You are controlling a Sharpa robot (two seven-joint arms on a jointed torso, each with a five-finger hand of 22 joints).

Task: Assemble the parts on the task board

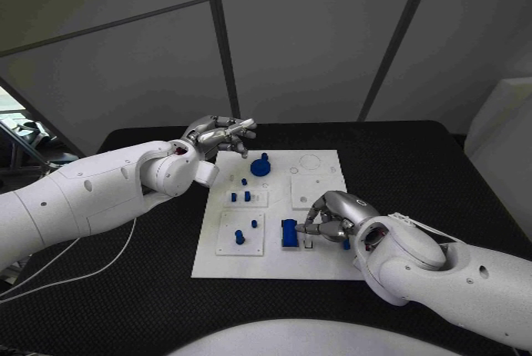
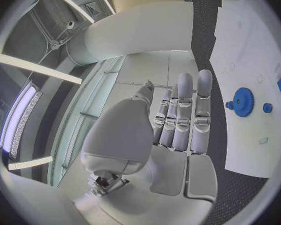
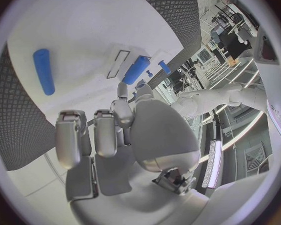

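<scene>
Judging by the task board (image 1: pixel 277 264), we are partway: pegs (image 1: pixel 238 236) and gear (image 1: pixel 260 168) stand seated, our right hand (image 1: pixel 338 216) is shut but empty near a blue block (image 1: pixel 289 233), left hand (image 1: pixel 217 134) loosely spread, empty.

No text, label, brand, number or sign can be read anywhere in these views. The white task board (image 1: pixel 277 260) carries no legible print, and neither do the blue parts (image 1: pixel 260 168) on it or the black desk (image 1: pixel 133 302) under it. A small dark-outlined rectangle on the board beside the long blue block (image 3: pixel 135 70) holds no readable mark.
</scene>
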